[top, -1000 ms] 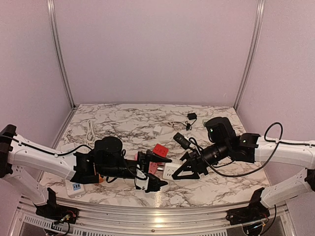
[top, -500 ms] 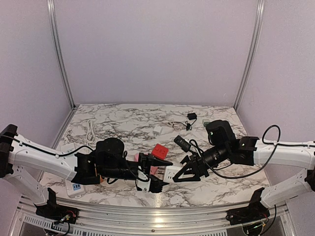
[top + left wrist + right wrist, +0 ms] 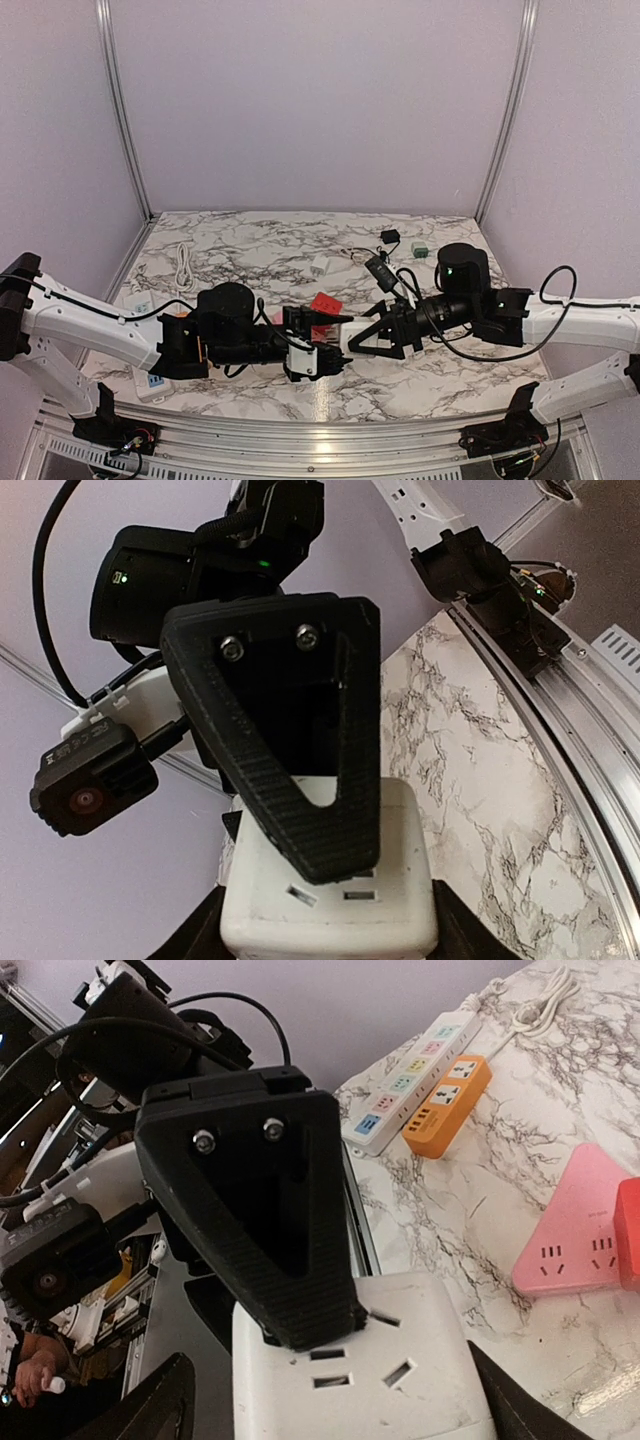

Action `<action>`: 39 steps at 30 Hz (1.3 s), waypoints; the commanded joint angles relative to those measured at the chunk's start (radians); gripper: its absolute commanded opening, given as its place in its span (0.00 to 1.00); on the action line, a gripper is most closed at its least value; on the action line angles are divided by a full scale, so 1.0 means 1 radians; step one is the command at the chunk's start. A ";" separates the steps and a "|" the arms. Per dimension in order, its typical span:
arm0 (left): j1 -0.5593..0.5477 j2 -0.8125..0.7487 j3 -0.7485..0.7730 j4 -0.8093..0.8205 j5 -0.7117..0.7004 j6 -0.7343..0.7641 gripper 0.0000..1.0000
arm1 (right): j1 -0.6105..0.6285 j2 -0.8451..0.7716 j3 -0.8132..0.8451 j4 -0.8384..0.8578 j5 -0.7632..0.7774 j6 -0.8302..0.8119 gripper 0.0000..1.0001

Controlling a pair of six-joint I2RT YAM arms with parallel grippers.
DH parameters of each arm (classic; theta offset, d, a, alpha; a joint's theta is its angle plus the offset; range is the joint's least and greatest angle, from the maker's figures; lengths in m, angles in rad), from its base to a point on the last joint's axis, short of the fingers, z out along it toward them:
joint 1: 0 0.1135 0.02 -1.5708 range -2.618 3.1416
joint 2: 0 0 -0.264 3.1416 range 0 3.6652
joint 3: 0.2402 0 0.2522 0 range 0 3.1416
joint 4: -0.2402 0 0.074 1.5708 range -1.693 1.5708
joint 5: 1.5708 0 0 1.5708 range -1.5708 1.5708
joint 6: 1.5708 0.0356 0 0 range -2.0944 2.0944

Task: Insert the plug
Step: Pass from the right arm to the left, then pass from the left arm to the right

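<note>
Grips the white adapter (image 3: 330,910) in the left tool (image 3: 318,352), fingers tight on both sides. Holds the right tool (image 3: 372,338) spread around that same adapter, with a gap on one side. Stretches both arms raised and nearly level, meeting tip to tip over the front middle of the surface (image 3: 250,250). Leaves pink socket block (image 3: 575,1225) and orange power strip (image 3: 450,1105) lying beyond.

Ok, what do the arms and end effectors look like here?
Both arms have white links with black joint housings; loose black cables loop alongside. The left end effector and right end effector have black, ribbed, triangular fingers fastened by two screws. A green light glows on the right wrist housing.
</note>
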 commanded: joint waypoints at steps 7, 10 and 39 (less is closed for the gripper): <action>-0.001 -0.020 -0.069 0.082 -0.085 -0.059 0.33 | 0.011 -0.020 -0.086 0.362 0.046 0.159 0.81; -0.001 -0.028 -0.080 0.092 -0.088 -0.061 0.33 | 0.011 -0.009 -0.103 0.410 0.045 0.189 0.77; -0.001 -0.050 -0.123 0.166 -0.138 -0.064 0.32 | 0.011 0.079 -0.148 0.385 0.115 0.157 0.83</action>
